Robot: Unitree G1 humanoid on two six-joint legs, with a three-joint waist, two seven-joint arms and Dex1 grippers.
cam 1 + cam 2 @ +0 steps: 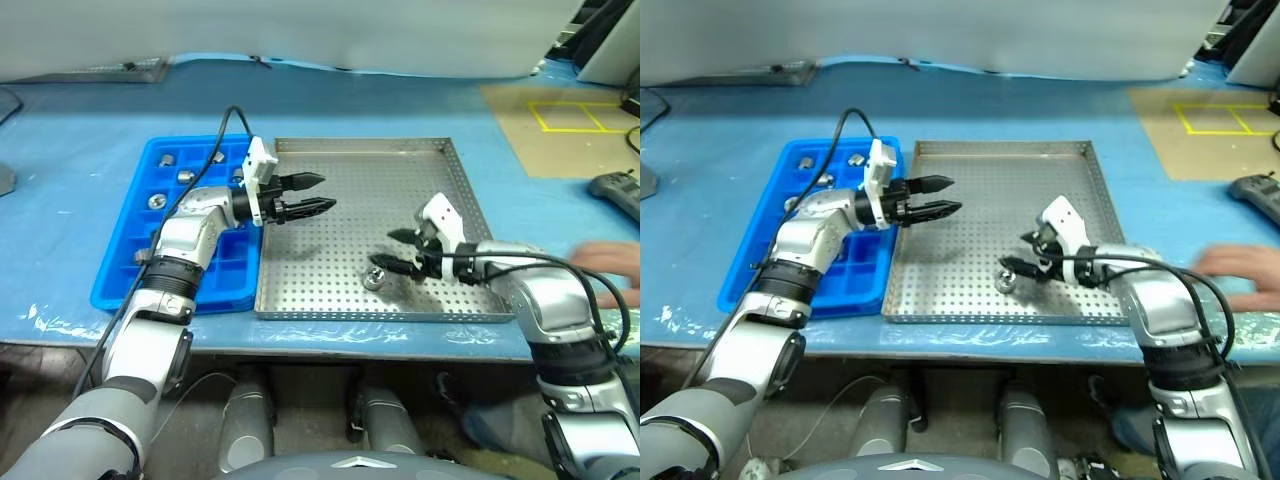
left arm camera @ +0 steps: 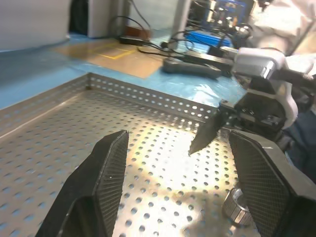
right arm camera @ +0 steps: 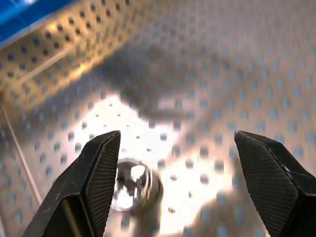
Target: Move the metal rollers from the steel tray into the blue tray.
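OK, one roller [image 1: 374, 279] lies loose on the holed floor of the steel tray [image 1: 420, 190], near the tray's front rim, roughly mid-width. More rollers [image 1: 186, 176] already sit in the far compartments of the blue tray [image 1: 120, 270], one per cell where I can make them out; count is hard to read since the left arm covers part of the grid.

Right gripper [image 1: 400, 252] hangs low over the steel tray, just beside the loose roller, fingers spread wide, nothing between them. In the right wrist view the roller [image 3: 133, 183] sits next to one finger [image 3: 96, 182], not clearly touching.

Left gripper [image 1: 308, 195] is held level above the near-left part of the steel tray, pointing across toward the right arm, fingers apart, empty. Left wrist view shows its fingers [image 2: 101, 185] open over the holed floor, with the roller [image 2: 236, 206] and the right gripper [image 2: 212, 129] ahead.

Trays lie side by side, touching or nearly so, blue one on the left, both on a blue sheet [image 1: 330, 100] over a bench. Bare tan patch with yellow tape squares [image 1: 575, 115] at far right. A remote-like black device [image 1: 618, 190] lies at the right edge; a person's hand [image 1: 605, 265], blurred, rests near it.
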